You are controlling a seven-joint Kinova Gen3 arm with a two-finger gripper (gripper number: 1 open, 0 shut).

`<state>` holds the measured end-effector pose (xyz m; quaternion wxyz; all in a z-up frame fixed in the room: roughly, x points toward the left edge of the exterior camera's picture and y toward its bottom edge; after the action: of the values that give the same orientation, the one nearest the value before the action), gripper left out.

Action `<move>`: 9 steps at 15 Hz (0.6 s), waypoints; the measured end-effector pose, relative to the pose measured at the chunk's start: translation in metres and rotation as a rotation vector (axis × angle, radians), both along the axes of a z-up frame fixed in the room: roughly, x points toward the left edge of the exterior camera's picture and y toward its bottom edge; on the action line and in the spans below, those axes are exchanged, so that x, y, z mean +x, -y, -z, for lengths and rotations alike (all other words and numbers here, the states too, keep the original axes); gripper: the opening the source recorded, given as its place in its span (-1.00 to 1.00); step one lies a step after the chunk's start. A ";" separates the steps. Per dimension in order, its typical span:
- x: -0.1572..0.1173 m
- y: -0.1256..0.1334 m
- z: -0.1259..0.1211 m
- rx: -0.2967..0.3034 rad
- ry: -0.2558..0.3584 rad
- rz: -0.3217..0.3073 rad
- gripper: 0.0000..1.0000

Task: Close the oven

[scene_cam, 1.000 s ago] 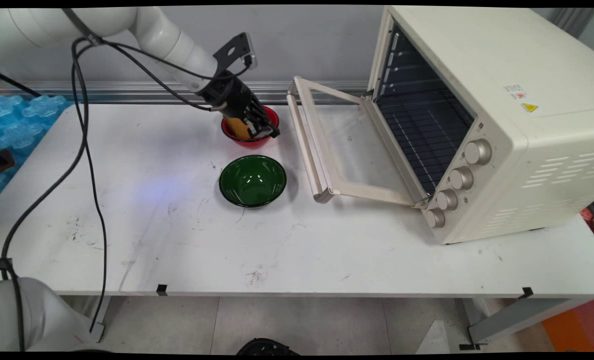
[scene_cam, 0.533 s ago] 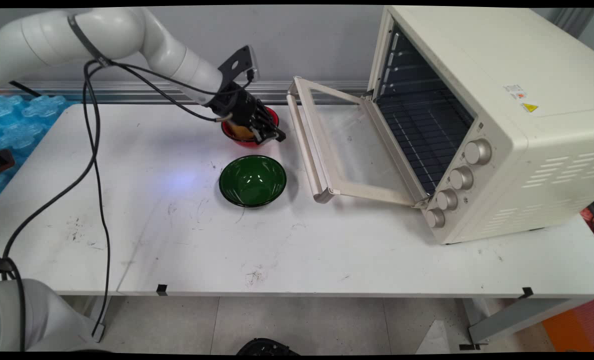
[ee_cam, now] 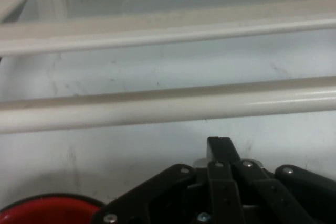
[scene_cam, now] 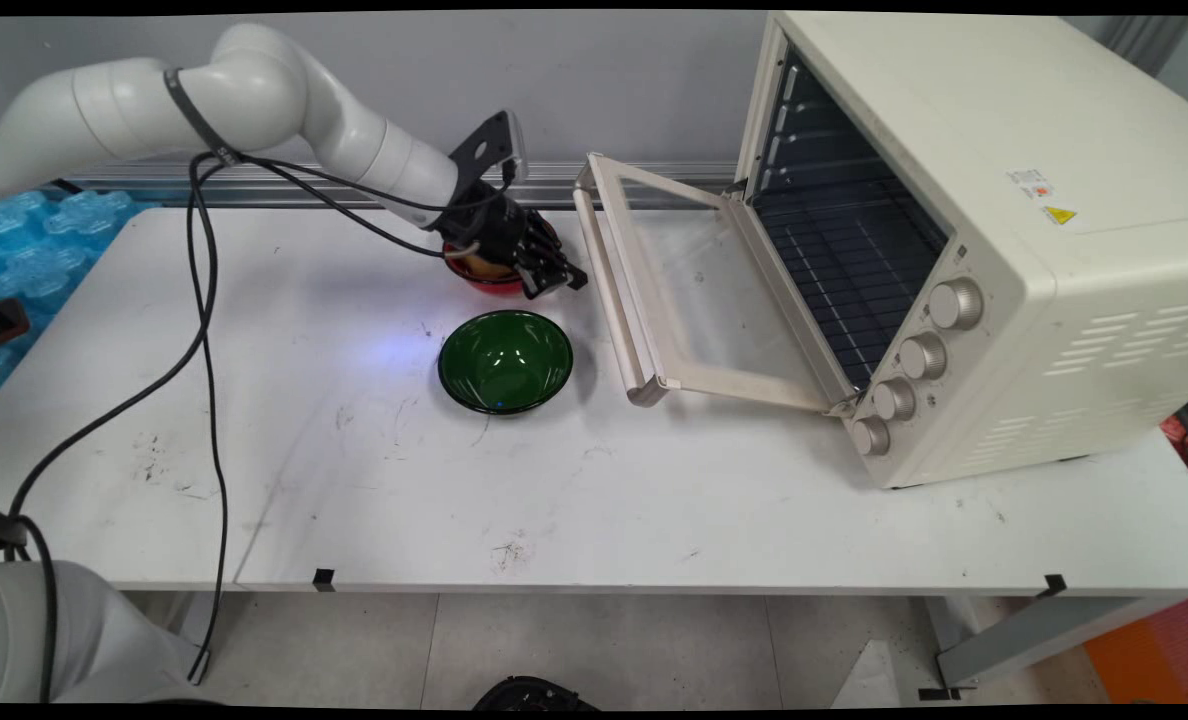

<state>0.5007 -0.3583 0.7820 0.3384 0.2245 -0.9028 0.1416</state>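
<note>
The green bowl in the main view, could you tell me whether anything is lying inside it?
No, the green bowl shows only its bare glossy inside, while the orange-brown thing sits in the red bowl behind it.

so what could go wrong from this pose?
1. The gripper hangs at the red bowl's right rim, with the oven door's handle bar close ahead in the hand view; any drift right could knock it.
2. The gripper sits low over the red bowl, which holds something orange-brown; a dip could tip the bowl.
3. Black cables droop near the table and may snag its edge.
</note>
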 end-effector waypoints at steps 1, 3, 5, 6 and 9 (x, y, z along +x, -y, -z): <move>-0.001 0.001 0.002 -0.004 -0.005 0.004 -1.00; -0.003 0.002 0.006 -0.013 -0.018 0.013 -1.00; -0.006 0.004 0.008 -0.020 -0.030 0.020 -1.00; -0.007 0.005 0.009 -0.023 -0.035 0.023 -1.00; -0.010 0.006 0.010 -0.030 -0.047 0.030 -1.00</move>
<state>0.4911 -0.3647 0.7723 0.3649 0.2092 -0.8956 0.1450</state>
